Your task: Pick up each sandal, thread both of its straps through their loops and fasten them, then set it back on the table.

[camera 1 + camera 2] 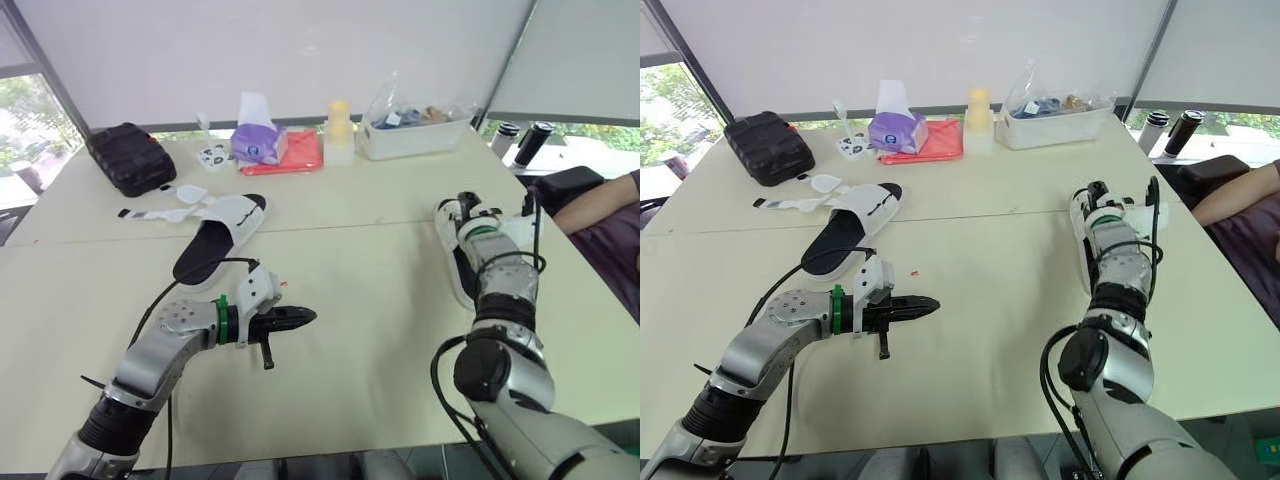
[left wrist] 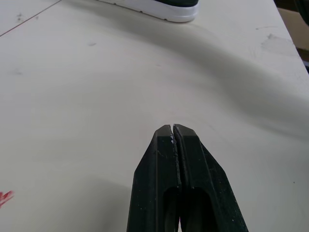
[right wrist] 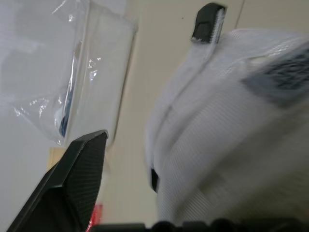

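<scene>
Your left hand hangs pinched together near the bench's front edge, while your right hand stands spread apart at the right-edge sandal.

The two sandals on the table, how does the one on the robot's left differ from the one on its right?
The left sandal lies at a slant, its straps undone and splayed flat; the right sandal lies more front to back, its white straps humped over the footbed. Nothing touches the left sandal; the right gripper is at the right sandal. Both are white with dark footbeds, on the table.
</scene>
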Controlling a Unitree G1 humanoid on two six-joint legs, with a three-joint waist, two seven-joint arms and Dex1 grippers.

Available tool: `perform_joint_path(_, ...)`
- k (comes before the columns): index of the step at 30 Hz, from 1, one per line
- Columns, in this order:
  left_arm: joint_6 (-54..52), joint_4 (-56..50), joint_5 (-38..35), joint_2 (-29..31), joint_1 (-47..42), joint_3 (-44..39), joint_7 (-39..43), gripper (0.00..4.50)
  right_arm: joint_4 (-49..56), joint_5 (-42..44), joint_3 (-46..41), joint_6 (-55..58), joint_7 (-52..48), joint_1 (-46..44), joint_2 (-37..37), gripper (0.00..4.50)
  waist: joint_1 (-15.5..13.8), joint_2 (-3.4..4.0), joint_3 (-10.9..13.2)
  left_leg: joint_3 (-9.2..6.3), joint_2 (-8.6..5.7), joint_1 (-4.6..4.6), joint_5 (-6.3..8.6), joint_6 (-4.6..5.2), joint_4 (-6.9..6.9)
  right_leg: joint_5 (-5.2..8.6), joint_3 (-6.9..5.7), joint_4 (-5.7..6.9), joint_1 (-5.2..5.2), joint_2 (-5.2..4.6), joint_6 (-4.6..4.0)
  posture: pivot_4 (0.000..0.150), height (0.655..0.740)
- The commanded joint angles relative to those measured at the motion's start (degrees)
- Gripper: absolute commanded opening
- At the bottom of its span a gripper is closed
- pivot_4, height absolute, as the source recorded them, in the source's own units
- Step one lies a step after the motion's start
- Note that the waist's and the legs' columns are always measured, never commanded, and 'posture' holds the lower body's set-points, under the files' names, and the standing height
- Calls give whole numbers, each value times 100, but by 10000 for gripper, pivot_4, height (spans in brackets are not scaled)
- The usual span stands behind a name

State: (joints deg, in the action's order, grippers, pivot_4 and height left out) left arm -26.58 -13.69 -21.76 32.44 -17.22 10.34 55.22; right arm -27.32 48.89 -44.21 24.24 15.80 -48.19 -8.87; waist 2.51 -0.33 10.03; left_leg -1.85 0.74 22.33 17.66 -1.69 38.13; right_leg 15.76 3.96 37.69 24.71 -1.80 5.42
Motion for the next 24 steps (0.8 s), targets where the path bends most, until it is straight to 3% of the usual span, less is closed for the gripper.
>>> perform_joint_path(1, 134, -20, 19, 50, -56, -87, 51, 0, 1869, 422, 224, 731, 830, 896, 412, 44700, -12, -1, -3, -5, 1, 1, 0, 0, -1, 0, -1, 3, 0, 0, 0, 1500, 7400)
perform_joint_path(7, 237, 166, 46, 86, -128, -264, -62, 0, 5199, 1062, 1117, 1778, 1441, 3039, 612, 44700, -11, 3, -8, -6, -2, -1, 0, 0, 0, 0, 1, 5, 1, -3, 0, 1500, 7400)
perform_joint_path(11, 234, 390, -43, -78, -282, -686, -522, 0, 6844, 928, 2034, 2276, 328, 4687, -345, 44700, 2, 8, -9, -5, -1, -4, 0, 0, 0, 1, 2, 6, 1, 3, 0, 1500, 7400)
perform_joint_path(14, 146, 461, -86, -144, -390, -1064, -904, 0, 7513, 748, 2544, 2258, -898, 5311, -1333, 44700, 28, 2, -7, 1, -1, -16, 1, 1, 2, 1, 7, 6, -7, 15, 0, 1500, 7400)
perform_joint_path(17, 25, 506, 103, 26, -516, -1401, -1328, 0, 7497, 852, 2900, 2218, -1813, 5069, -1997, 44700, 40, -14, -5, 0, -1, -38, 1, 2, 4, 1, 8, 5, -25, 31, 0, 1500, 7400)
perform_joint_path(20, 28, 602, 178, 285, -496, -1652, -1451, 0, 7160, -263, 3884, 1981, -2613, 4512, -2767, 44700, 36, -16, -3, 1, -1, -64, 1, 2, 1, 1, 8, 5, -47, 37, -3, 1500, 7400)
perform_joint_path(24, 79, 645, 202, 514, -350, -1826, -1453, 12333, 6306, -1384, 4838, 1229, -3267, 3808, -2816, 45000, -4, -27, -4, 4, -2, -70, 2, 3, -1, 2, 8, 3, -51, 35, -4, 1500, 7400)
